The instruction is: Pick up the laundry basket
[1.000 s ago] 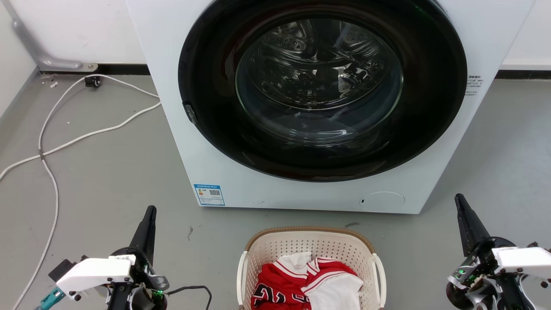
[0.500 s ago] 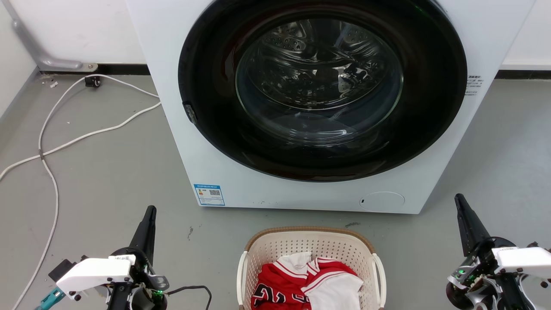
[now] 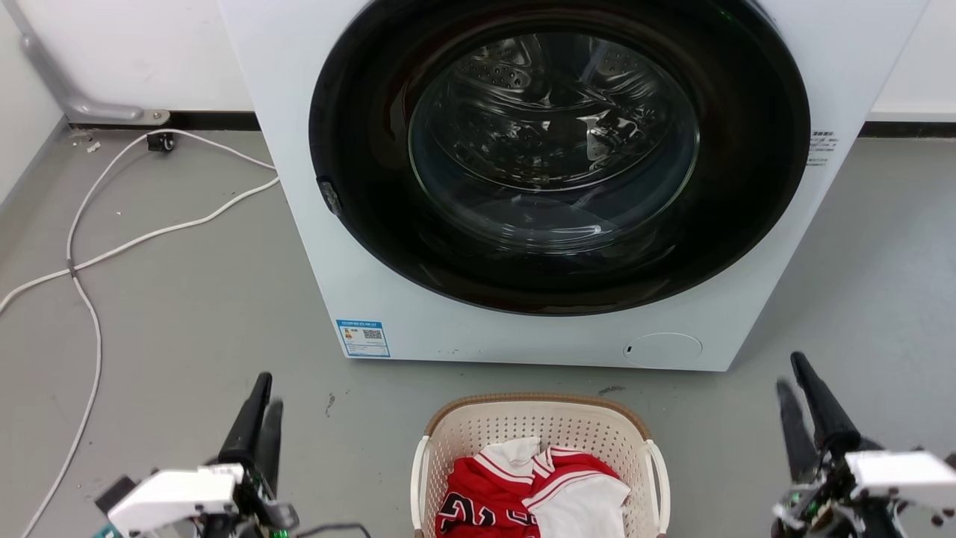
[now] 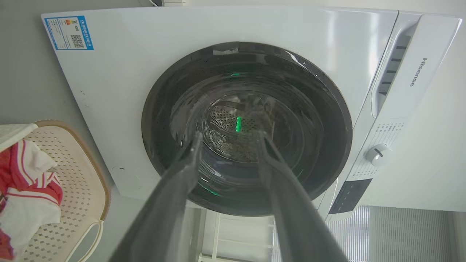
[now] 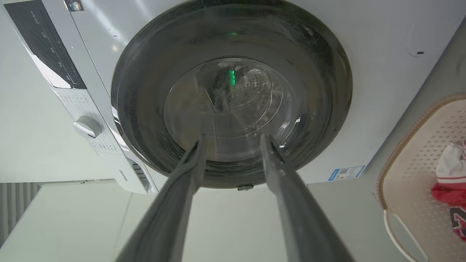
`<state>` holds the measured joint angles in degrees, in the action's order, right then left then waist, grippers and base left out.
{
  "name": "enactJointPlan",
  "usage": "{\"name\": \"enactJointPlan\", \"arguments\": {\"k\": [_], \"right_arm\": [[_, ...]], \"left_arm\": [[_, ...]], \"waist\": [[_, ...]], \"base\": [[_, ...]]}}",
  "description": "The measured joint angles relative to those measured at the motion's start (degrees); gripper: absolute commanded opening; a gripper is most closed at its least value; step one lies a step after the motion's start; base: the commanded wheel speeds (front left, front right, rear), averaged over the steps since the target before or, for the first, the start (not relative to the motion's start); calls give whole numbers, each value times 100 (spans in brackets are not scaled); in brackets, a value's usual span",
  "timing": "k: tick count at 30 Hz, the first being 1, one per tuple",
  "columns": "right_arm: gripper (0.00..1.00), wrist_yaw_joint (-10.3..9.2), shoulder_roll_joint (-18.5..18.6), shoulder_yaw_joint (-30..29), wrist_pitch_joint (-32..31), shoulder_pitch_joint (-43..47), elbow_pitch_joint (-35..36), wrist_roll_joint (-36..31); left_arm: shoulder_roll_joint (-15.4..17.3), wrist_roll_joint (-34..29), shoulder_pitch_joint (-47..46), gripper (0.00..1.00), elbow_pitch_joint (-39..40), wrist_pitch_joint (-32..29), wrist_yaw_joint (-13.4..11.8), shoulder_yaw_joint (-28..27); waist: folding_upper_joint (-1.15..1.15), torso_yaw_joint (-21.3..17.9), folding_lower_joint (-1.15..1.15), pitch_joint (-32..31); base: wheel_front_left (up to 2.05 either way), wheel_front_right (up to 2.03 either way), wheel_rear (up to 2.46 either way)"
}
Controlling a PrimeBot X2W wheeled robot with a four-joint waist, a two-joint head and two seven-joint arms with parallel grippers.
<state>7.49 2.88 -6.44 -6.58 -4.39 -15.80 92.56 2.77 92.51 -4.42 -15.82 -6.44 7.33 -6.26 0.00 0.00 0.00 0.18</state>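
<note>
Before the white washing machine (image 3: 448,336), the cream perforated plastic laundry basket (image 3: 523,424) sits on the floor (image 3: 187,299); left gripper (image 3: 269,390) and right gripper (image 3: 790,371) flank it, both spread open and empty, seemingly to take its handles (image 3: 420,463).

The laundry basket (image 3: 485,427) at 6 o'clock looks like smooth plastic with holes and a woven-look brown rim (image 3: 538,397). The clothes (image 3: 515,497) in it are soft cloth. The washing machine (image 3: 485,336) is shiny white with a glossy glass door (image 3: 553,134). The floor (image 3: 187,314) is dull, maybe concrete.
</note>
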Motion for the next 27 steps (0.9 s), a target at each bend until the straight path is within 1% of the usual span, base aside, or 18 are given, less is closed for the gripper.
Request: {"name": "enactJointPlan", "arguments": {"k": [4, 16, 21, 27], "right_arm": [[100, -1, -13, 35, 54, 175, -108, -1], [100, 0, -18, 202, 385, 234, 44, -247], [100, 0, -19, 124, 512, 235, 57, -657], [100, 0, -19, -25, 659, 235, 91, -1402]], "left_arm": [[-16, -18, 166, 100, -111, 56, -1, 21], [-15, -300, 237, 100, 134, 375, -1, 34], [-16, -626, 274, 100, 162, 514, -1, -148], [-15, -1202, 274, 100, 280, 649, -30, -389]], "waist": [[0, 0, 0, 1], [0, -4, 0, 8], [0, -8, 0, 6], [0, -12, 0, 6]], "base": [[0, 0, 0], [0, 0, 0], [0, 0, 0], [0, 0, 0]]}}
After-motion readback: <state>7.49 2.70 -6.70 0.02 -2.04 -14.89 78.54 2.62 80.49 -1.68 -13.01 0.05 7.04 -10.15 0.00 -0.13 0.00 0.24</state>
